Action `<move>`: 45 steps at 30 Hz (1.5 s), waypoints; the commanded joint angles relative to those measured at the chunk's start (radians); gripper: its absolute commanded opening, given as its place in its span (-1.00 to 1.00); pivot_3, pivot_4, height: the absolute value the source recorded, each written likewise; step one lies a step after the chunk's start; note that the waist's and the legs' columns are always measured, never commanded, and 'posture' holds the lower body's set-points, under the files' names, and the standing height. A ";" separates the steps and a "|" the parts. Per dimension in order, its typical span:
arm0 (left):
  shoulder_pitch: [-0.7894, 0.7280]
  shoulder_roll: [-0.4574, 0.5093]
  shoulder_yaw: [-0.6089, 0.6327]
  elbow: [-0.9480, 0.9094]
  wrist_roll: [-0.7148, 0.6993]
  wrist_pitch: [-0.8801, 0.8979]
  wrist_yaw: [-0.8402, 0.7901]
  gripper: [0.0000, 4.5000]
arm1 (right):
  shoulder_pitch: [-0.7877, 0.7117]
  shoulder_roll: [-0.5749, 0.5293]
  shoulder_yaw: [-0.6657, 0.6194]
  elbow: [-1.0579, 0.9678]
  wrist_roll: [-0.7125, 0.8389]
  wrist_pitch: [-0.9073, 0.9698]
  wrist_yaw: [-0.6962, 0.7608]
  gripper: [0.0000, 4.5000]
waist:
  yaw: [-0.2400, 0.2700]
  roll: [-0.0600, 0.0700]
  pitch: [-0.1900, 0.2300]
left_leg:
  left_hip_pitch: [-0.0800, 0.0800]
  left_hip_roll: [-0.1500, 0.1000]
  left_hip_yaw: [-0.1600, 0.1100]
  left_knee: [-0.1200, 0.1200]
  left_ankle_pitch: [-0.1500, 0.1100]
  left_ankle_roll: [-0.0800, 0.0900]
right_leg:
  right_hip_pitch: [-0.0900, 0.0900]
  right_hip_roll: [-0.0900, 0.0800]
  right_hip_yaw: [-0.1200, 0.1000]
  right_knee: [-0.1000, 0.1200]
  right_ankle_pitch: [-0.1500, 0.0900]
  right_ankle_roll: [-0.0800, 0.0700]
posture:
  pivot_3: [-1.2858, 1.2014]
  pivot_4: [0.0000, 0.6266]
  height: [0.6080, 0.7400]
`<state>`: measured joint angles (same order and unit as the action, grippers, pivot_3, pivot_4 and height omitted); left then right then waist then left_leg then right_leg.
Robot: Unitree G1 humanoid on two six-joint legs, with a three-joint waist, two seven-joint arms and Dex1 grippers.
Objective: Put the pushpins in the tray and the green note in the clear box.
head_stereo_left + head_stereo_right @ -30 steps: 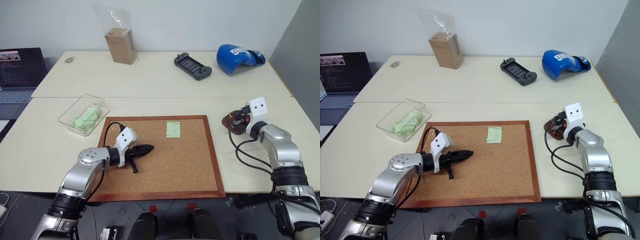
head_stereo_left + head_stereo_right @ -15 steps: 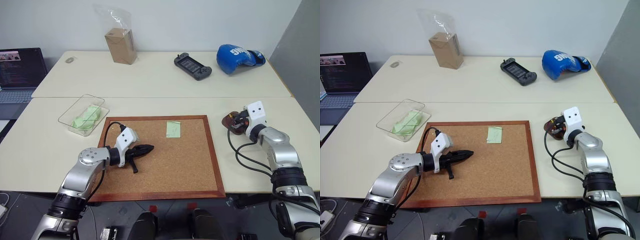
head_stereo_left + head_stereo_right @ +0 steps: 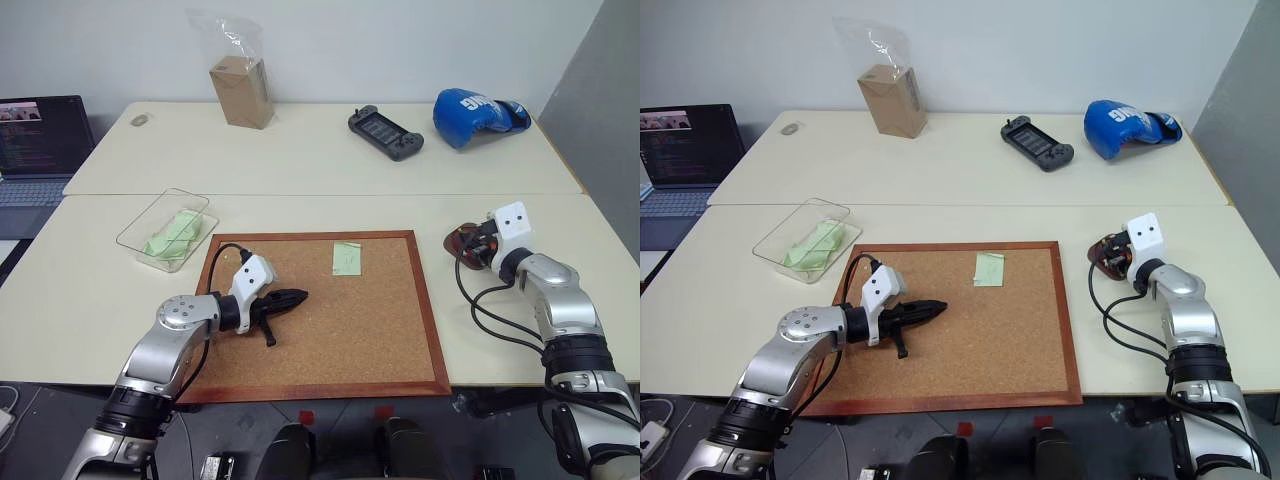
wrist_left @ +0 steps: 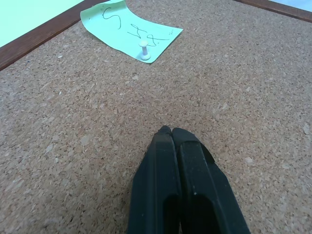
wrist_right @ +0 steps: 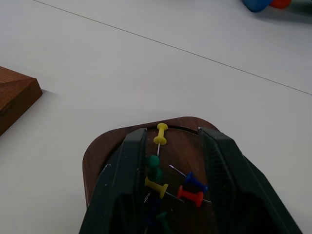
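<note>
The right gripper (image 5: 168,161) hangs just over the tray (image 5: 100,151), its two black fingers (image 5: 119,180) spread apart. Between them, in the tray, lie the pushpins (image 5: 157,168): yellow, green, red and blue ones in a loose heap. The corkboard (image 3: 320,310) is off to this gripper's left, apart from the tray.

The left gripper (image 4: 169,131) is pressed together with nothing between its fingers, low over the corkboard. Ahead of its tip, well apart, the green note (image 4: 129,27) lies near the board's far edge, a white pin (image 4: 143,48) stuck through it. The clear box (image 3: 166,230) sits beyond the board's left corner, with pale green papers (image 3: 172,237) inside.
</note>
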<state>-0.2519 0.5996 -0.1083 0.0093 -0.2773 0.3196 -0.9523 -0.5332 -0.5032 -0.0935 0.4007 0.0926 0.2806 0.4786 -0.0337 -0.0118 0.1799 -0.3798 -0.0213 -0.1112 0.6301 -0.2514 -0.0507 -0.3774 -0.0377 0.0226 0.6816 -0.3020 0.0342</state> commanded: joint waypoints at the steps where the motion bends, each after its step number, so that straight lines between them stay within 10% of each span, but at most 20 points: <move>1: 0.008 0.003 -0.021 0.031 0.027 0.013 -0.002 -1.00 | -0.018 -0.013 -0.015 -0.040 0.005 -0.017 0.001 -0.21 | 0.000 0.000 0.000 | 0.000 0.000 0.000 0.000 0.000 0.000 | 0.000 0.000 0.000 0.000 0.000 0.000 | 0.03 -0.52 1.00; 19: 0.008 -0.010 -0.016 0.036 0.019 0.023 -0.001 -1.00 | -0.079 0.007 -0.237 -0.116 0.283 0.367 -0.047 -0.21 | 0.001 0.000 0.000 | 0.000 0.000 0.000 0.000 0.000 0.000 | 0.000 0.000 0.000 0.000 0.000 0.000 | 0.03 -0.52 1.00; 32: 0.006 -0.008 -0.014 0.035 0.019 0.029 -0.003 -1.00 | 0.053 0.047 0.169 -0.521 0.253 0.133 0.321 -0.21 | 0.000 0.001 -0.001 | 0.000 0.001 -0.002 0.001 0.000 0.000 | 0.001 0.000 -0.002 0.000 0.000 0.000 | 0.03 -0.52 1.00; 45: 0.044 0.006 0.005 -0.018 0.013 0.047 0.013 -1.00 | -0.103 0.292 0.384 -0.096 0.059 -0.153 0.342 -0.21 | -0.001 0.001 -0.001 | 0.000 0.001 -0.003 0.000 0.000 0.000 | 0.000 0.000 -0.003 0.000 0.000 0.000 | 0.03 -0.52 1.00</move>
<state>-0.2390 0.5908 -0.0944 -0.0068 -0.2781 0.3401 -0.9446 -0.5978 -0.2331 0.2881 0.2600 0.1710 0.1822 0.8235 -0.0351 -0.0110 0.1792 -0.3794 -0.0209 -0.1141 0.6304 -0.2510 -0.0507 -0.3772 -0.0371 0.0199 0.6816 -0.3017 0.0346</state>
